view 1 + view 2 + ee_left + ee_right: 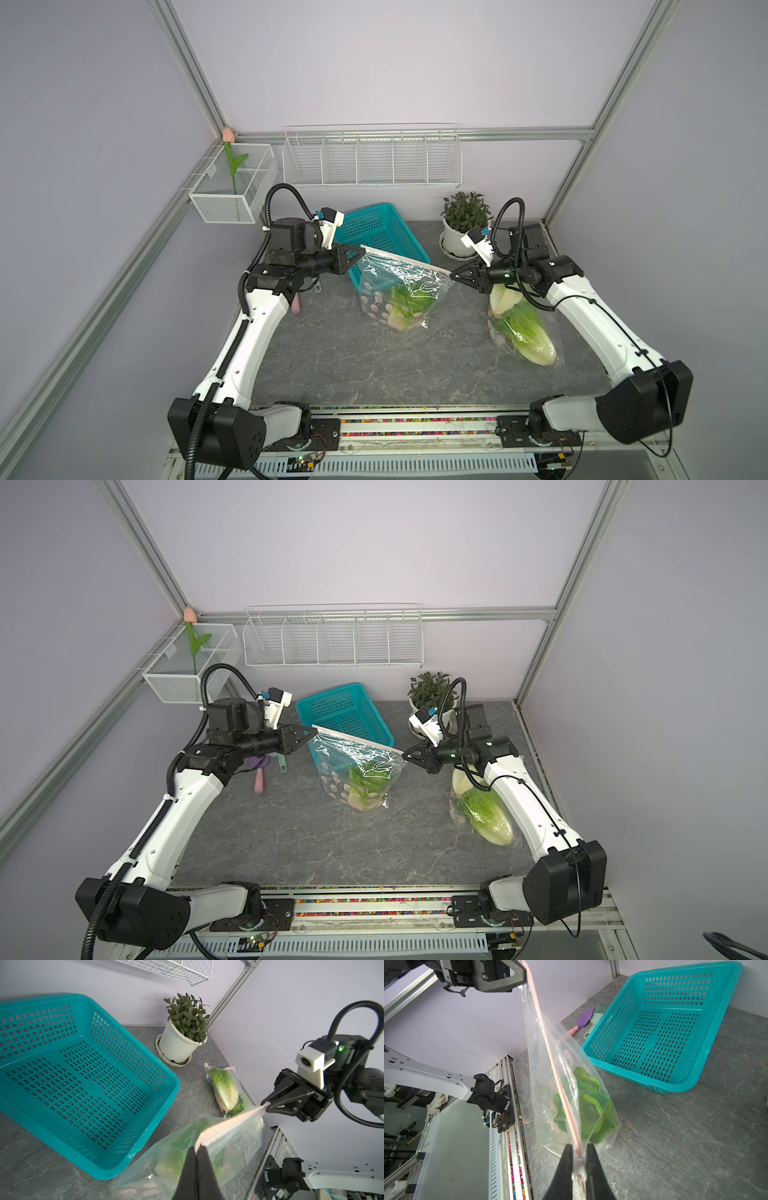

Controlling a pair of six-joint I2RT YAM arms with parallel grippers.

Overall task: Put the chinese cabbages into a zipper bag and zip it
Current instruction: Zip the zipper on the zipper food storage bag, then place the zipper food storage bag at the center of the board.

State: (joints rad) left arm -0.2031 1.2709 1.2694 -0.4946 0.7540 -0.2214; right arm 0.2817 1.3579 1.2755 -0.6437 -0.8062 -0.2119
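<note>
Top views both show the left gripper (pixel 362 248) and the right gripper (pixel 452 275) each pinching one top corner of a zipper bag (pixel 399 286), stretched between them before the basket (pixel 376 230), with one cabbage (pixel 409 305) inside. Left wrist view shows other cabbages (pixel 225 1088) lying in a second bag (pixel 212 1073) near the plant pot (pixel 176 1047). Right wrist view shows the right jaws pressed on the pink zip strip (pixel 554 1064).

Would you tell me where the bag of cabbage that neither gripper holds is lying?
In both top views the loose bag of cabbage lies on the table under the right arm, near the potted plant.
</note>
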